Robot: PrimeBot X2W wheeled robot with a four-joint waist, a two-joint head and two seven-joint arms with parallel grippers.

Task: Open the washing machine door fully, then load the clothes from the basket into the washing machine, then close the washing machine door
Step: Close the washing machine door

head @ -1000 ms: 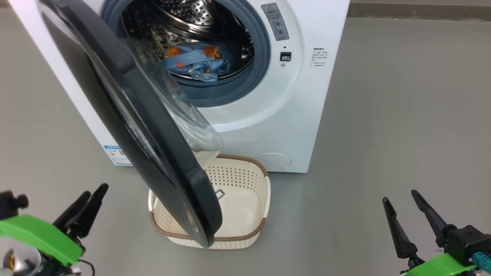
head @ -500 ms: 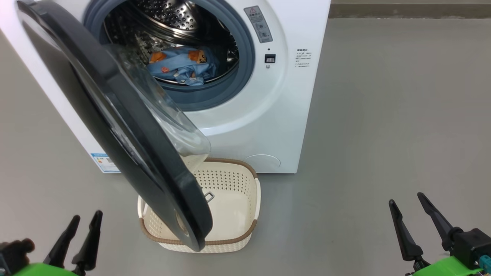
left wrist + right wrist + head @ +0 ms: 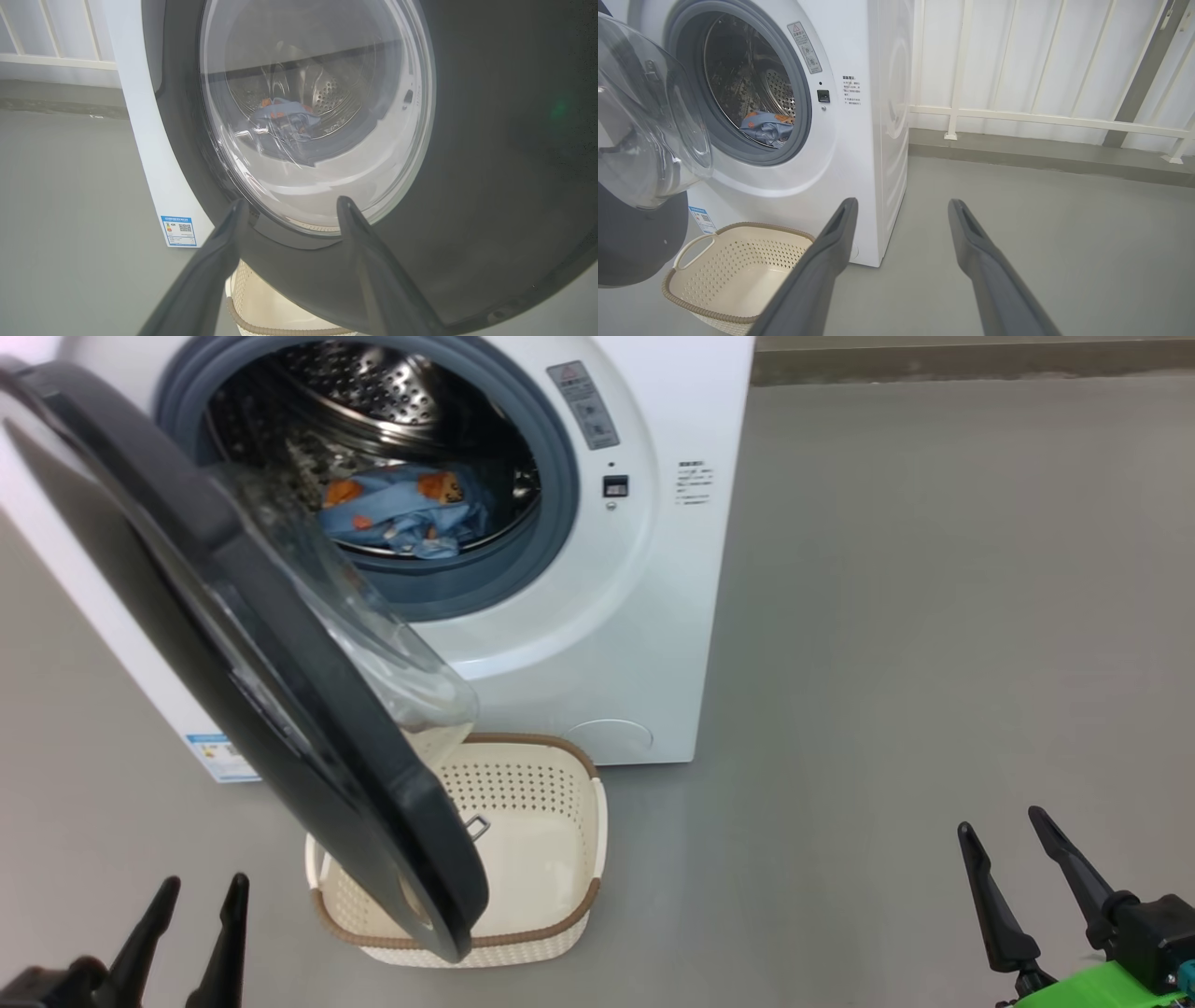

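The white washing machine point(image 3: 579, 644) stands ahead with its black-rimmed door point(image 3: 280, 709) swung out toward me, the glass bowl point(image 3: 373, 644) facing the drum. The light blue bear-print clothes point(image 3: 401, 509) lie inside the steel drum. The cream basket point(image 3: 551, 840) sits on the floor below the door, holding no clothes. My left gripper point(image 3: 201, 887) is open at the lower left, facing the door's outer face point(image 3: 467, 186) a little way off. Well off to the right of the machine, my right gripper point(image 3: 1001, 823) is open above the floor.
Grey floor point(image 3: 934, 616) spreads wide to the right of the machine. A white railing point(image 3: 1041, 116) on a low kerb runs behind it. A blue label sticker point(image 3: 210, 756) marks the machine's lower left corner.
The whole head view has shifted, so the machine, door and basket sit further left and lower. The left gripper has dropped toward the bottom edge and its green mount has left the view.
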